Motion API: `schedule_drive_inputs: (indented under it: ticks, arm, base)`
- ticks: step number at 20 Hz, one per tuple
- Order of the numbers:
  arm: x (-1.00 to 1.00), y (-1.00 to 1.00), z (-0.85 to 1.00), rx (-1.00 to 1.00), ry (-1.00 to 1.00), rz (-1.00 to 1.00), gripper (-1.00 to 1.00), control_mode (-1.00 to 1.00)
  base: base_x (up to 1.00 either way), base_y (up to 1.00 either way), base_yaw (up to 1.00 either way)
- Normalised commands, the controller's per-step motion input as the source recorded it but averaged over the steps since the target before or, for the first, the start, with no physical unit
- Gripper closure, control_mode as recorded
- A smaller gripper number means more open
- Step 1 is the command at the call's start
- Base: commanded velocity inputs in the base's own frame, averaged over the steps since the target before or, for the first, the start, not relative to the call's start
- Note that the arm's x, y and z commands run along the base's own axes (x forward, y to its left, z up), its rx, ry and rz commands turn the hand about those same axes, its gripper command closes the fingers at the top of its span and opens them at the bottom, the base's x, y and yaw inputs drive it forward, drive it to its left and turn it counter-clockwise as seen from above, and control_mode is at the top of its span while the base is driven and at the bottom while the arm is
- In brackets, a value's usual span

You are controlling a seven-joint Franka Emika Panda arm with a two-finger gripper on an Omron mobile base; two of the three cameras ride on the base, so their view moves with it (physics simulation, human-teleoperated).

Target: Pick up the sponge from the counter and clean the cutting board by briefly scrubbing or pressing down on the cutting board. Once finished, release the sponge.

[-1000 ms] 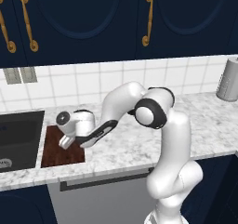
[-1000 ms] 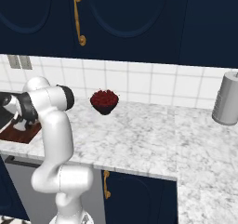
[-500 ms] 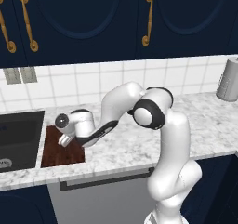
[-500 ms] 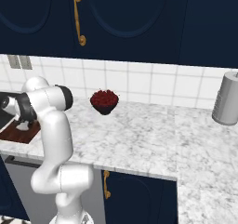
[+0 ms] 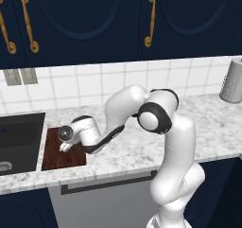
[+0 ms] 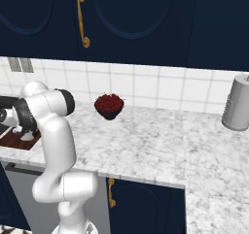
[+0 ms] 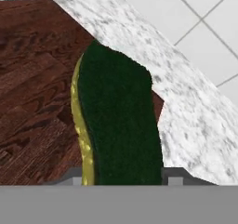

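Observation:
In the hand view the sponge (image 7: 118, 125) stands between my fingers, its dark green layer facing the camera and a yellow edge along its left side. My gripper (image 7: 122, 179) is shut on it. Beneath and to the left lies the dark reddish-brown cutting board (image 7: 32, 93), and the sponge's far end reaches the board's edge by the marbled counter (image 7: 190, 111). From the left base view the gripper (image 5: 64, 146) is low over the cutting board (image 5: 56, 158), near its left half. The right base view shows the board (image 6: 17, 139) at the far left, behind the arm.
A dark sink basin (image 5: 19, 139) sits just left of the board. A dark bowl of red fruit (image 6: 109, 105) stands by the tiled wall, and a grey canister (image 6: 238, 109) stands at the far right. Navy cabinets hang overhead.
The hand has lowered a little over the board, with the sponge held.

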Motion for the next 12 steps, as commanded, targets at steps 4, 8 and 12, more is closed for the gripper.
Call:
schedule_drive_inputs:
  ticks: [4, 8, 12]
  arm:
    - [-1.0, 0.02, 0.0, 0.16, 0.0, 0.01, 1.0, -1.0]
    - [-1.0, 0.0, 0.0, 0.21, 0.0, 0.02, 1.0, -1.0]
    - [-1.0, 0.0, 0.0, 0.27, 0.0, 0.05, 1.0, -1.0]
  base:
    - [0.0, 0.0, 0.0]
    - [0.0, 0.0, 0.0]
    - [0.0, 0.0, 0.0]
